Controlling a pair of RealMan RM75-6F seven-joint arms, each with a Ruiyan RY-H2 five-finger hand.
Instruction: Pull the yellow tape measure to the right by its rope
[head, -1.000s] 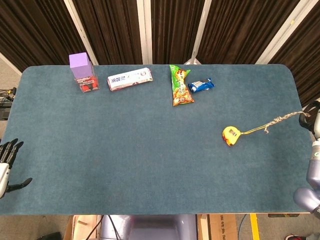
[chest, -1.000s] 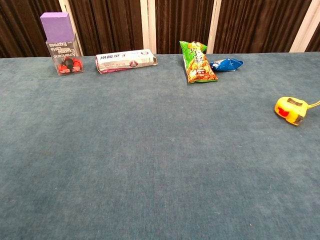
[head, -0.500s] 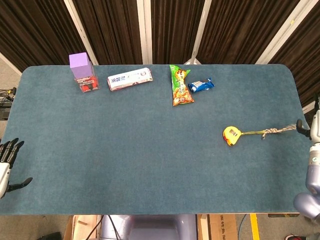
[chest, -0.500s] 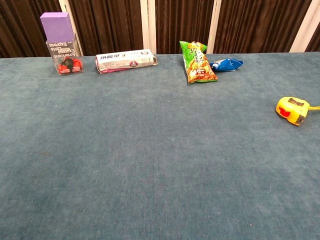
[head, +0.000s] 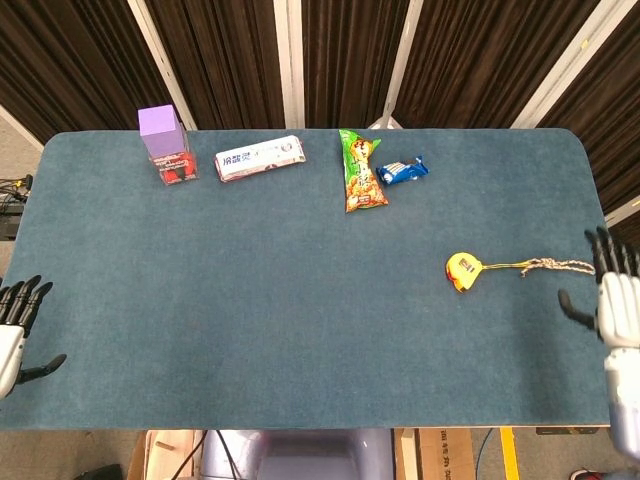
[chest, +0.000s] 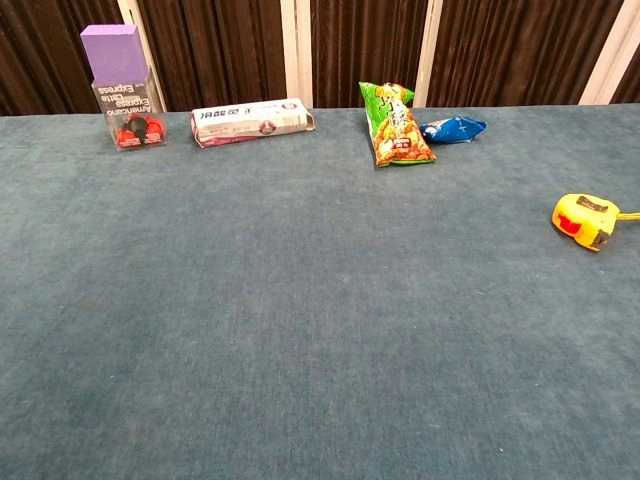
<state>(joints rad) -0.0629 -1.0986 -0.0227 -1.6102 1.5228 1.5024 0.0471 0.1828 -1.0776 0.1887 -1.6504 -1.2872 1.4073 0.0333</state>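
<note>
The yellow tape measure (head: 461, 271) lies on the right part of the blue table; the chest view shows the tape measure (chest: 583, 220) near its right edge. Its rope (head: 545, 265) lies flat on the cloth, running right toward the table edge. My right hand (head: 612, 295) is at the right edge just beyond the rope's end, fingers spread, holding nothing. My left hand (head: 14, 325) hangs off the left edge, fingers apart and empty. Neither hand shows in the chest view.
Along the back stand a purple-topped box (head: 165, 143), a white toothpaste box (head: 260, 157), a green snack bag (head: 361, 170) and a small blue packet (head: 403, 171). The table's right edge (head: 600, 220) is close to the rope's end.
The right hand has let go of the rope and moved away with its fingers spread. The rope now lies flat on the table. The tape measure has barely moved.
</note>
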